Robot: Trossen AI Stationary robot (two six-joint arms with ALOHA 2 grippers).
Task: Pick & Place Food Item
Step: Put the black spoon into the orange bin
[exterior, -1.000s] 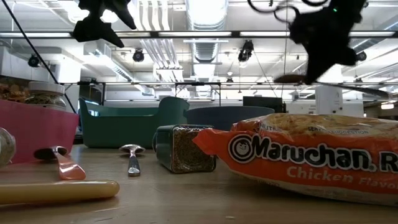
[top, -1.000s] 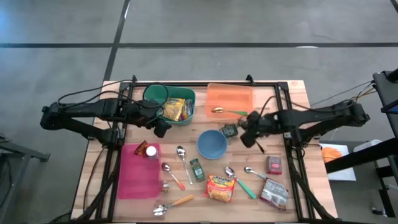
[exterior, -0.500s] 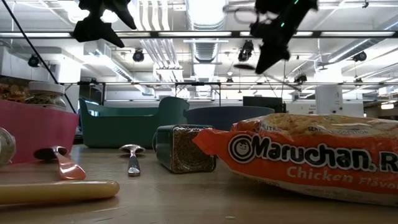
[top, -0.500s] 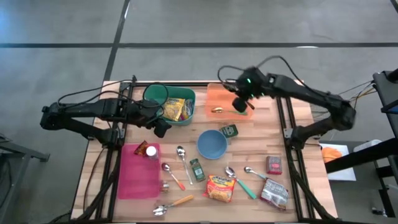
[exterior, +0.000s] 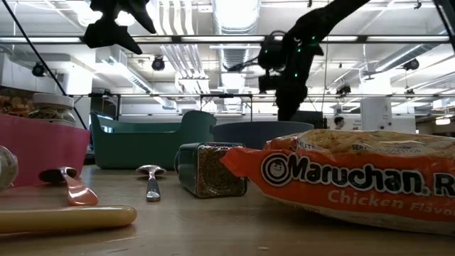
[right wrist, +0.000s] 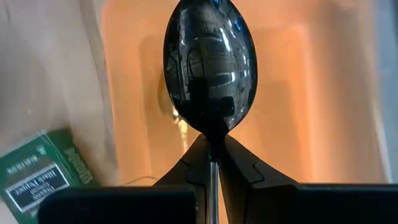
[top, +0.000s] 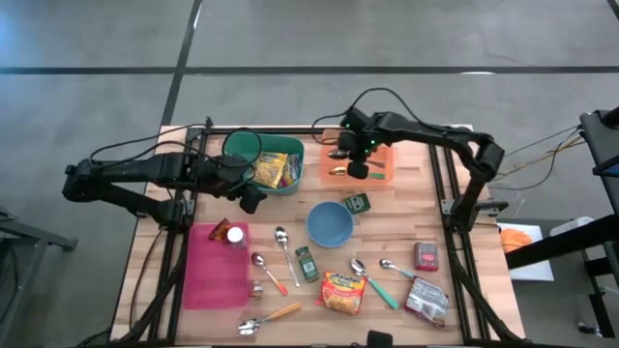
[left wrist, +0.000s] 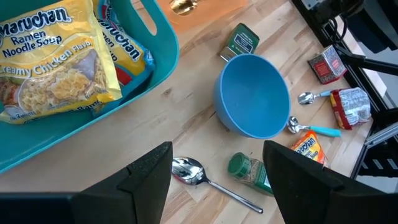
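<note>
1. Since the earlier frame the right gripper (top: pixel 356 170) has swung from beside the bowl (top: pixel 330 224) to over the orange tray (top: pixel 387 147).
2. Its wrist view shows it clamping a spoon (right wrist: pixel 210 68).
3. Left gripper (top: pixel 250 200) hovers agape left of the bowl, near the ramen (left wrist: pixel 53 68) in the bin (top: pixel 290 184).

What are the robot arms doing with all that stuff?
The right gripper is shut on a spoon and holds it over the orange tray at the back of the table. The left gripper waits with open fingers beside the teal bin, which has noodle packs in it. A blue bowl, more spoons and food packs lie around the table.
</note>
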